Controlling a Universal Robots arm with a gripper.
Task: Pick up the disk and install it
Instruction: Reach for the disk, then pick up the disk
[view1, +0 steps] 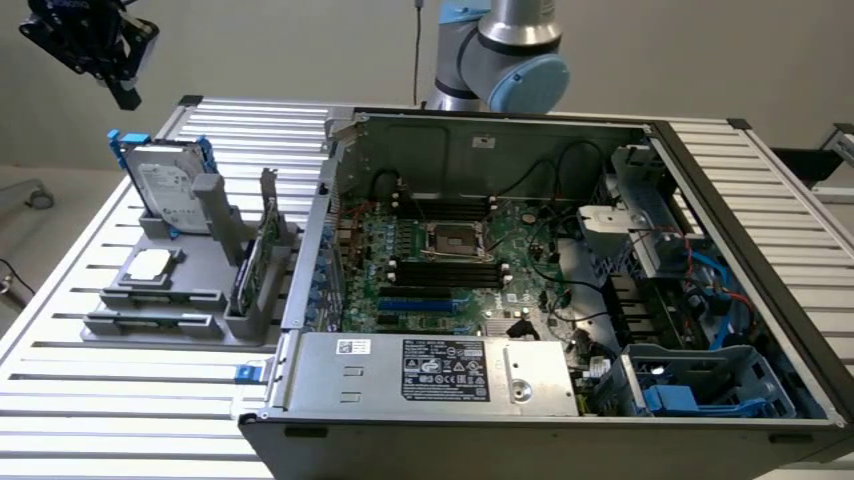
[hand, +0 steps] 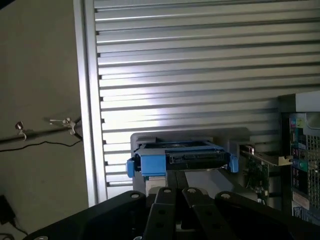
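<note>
We see the gripper (view1: 124, 95) hanging above the slatted counter (view1: 94, 395) at about eleven o'clock in the exterior view, its fingers pressed together on nothing. The disk (view1: 166, 185) stands upright in a grey holder (view1: 200, 300), at nine o'clock from the open computer case (view1: 481, 140). In the wrist view the disk's blue-framed edge lies beyond the gripper, seemingly not touching it.

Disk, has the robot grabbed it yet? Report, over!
Gripper shut, empty, high above disk. Disk upright in grey holder, untouched. Nothing between them.
</note>
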